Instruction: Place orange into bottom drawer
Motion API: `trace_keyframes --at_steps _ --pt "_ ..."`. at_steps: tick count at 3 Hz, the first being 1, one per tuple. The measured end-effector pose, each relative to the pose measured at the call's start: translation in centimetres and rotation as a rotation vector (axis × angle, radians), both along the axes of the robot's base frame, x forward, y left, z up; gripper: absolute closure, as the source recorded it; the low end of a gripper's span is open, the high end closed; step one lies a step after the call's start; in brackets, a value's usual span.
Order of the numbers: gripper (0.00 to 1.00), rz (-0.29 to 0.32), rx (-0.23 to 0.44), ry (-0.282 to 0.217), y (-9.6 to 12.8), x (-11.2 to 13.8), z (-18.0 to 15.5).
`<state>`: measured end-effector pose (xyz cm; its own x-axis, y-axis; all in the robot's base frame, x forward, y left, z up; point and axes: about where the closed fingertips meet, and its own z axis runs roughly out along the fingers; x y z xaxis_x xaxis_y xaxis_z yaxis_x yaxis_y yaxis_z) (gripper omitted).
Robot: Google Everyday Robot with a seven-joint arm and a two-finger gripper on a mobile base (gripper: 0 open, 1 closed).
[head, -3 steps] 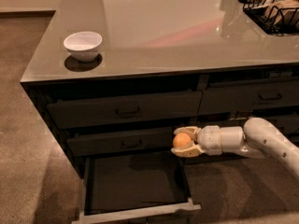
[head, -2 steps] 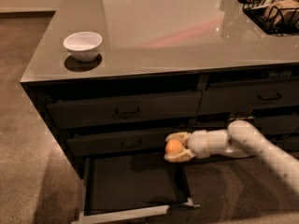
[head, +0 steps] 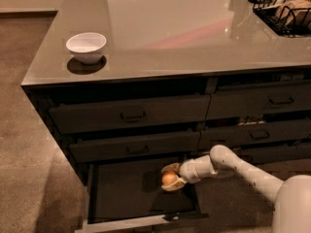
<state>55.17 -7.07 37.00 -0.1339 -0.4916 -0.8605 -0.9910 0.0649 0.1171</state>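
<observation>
The arm [head: 243, 170] is smooth, white, rounded tubing. Its gripper [head: 170, 178], over the bottom drawer [head: 121, 194], has stubby tan fingers [head: 172, 167].

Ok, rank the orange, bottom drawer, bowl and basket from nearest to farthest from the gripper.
1. Orange: held between the fingers of the gripper, low in the middle of the view.
2. Bottom drawer: open, right beneath the gripper.
3. Bowl: near left corner of the counter.
4. Basket: counter's far right.

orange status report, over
Gripper shut on orange, over open bottom drawer, right side. Orange not yet released. Nothing seen blocking drawer floor.
</observation>
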Motion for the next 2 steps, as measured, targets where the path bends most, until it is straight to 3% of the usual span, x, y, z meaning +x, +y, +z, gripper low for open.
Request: trace_keyframes --at_steps 1,2 --pt "1.0 -0.002 0.007 -0.001 0.1 -0.1 0.7" --pt "1.0 -0.009 -0.084 -0.027 0.7 1.0 -2.3"
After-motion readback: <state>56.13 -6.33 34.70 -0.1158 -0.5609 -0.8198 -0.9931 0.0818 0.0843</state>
